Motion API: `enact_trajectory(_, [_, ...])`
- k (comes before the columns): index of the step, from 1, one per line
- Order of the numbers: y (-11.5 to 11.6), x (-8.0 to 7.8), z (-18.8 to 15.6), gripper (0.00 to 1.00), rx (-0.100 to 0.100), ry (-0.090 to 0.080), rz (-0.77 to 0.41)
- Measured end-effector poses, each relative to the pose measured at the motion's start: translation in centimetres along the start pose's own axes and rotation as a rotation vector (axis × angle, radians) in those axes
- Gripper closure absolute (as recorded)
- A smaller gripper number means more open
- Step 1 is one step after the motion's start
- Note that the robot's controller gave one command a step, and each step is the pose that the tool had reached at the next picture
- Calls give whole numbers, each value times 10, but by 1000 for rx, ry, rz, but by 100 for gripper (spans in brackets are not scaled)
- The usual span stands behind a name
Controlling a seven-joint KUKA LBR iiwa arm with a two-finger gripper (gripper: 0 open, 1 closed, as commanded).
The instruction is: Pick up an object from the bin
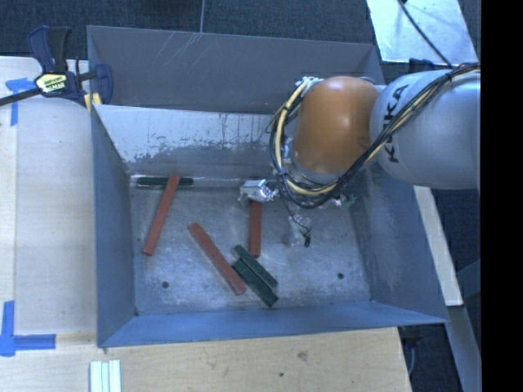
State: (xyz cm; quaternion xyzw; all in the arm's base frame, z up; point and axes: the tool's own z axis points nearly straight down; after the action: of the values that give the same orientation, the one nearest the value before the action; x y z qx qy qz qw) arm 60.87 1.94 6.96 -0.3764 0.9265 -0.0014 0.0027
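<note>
Pick not done: gripper [261,192] sits at the top end of the short red-brown stick [256,231], can't tell its opening or hold, nothing lifted; grasp and lift remain.

Left: red-brown stick [161,215] crossing a dark pen [155,183]; front centre: second red-brown stick [216,258] just beside a dark green bar [257,278].
</note>
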Motion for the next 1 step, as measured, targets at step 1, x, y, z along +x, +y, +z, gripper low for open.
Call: enact_trajectory(1, [2, -3, -2, 100, -2, -4, 1])
